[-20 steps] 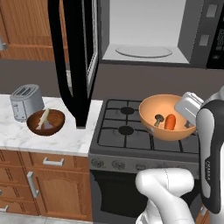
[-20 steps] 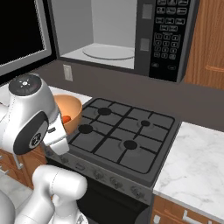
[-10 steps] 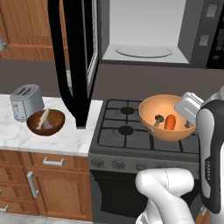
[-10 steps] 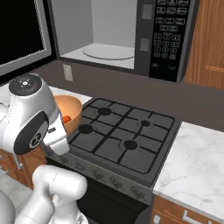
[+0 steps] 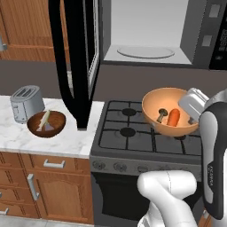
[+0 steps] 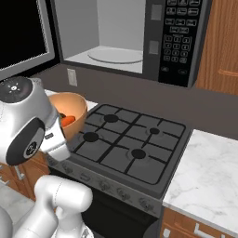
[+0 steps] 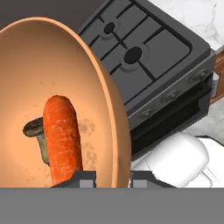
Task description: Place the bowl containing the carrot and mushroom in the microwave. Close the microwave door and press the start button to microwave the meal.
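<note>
The light orange-tan bowl (image 5: 166, 102) hangs tilted above the stove's right burners, with the carrot (image 5: 174, 117) and the mushroom (image 5: 161, 116) lying inside it. My gripper (image 5: 193, 107) is shut on the bowl's right rim. In the hand view the rim (image 7: 117, 144) runs down between my fingertips (image 7: 84, 178), with the carrot (image 7: 63, 135) and the mushroom (image 7: 37, 129) close by. The bowl (image 6: 74, 106) shows beside my arm in the right base view. The microwave (image 5: 150, 31) stands above and behind with its turntable (image 5: 144, 52) bare. The microwave door (image 5: 73, 57) is swung wide open to the left.
The black gas stove (image 5: 133, 137) lies under the bowl. On the marble counter (image 5: 26, 142) at the left sit a darker brown bowl (image 5: 46, 124) and a toaster (image 5: 25, 103). The button panel (image 6: 181, 42) is at the microwave's right. More counter (image 6: 209, 172) lies right of the stove.
The bowl has risen a little above the stove in my gripper. Nothing else has moved.
</note>
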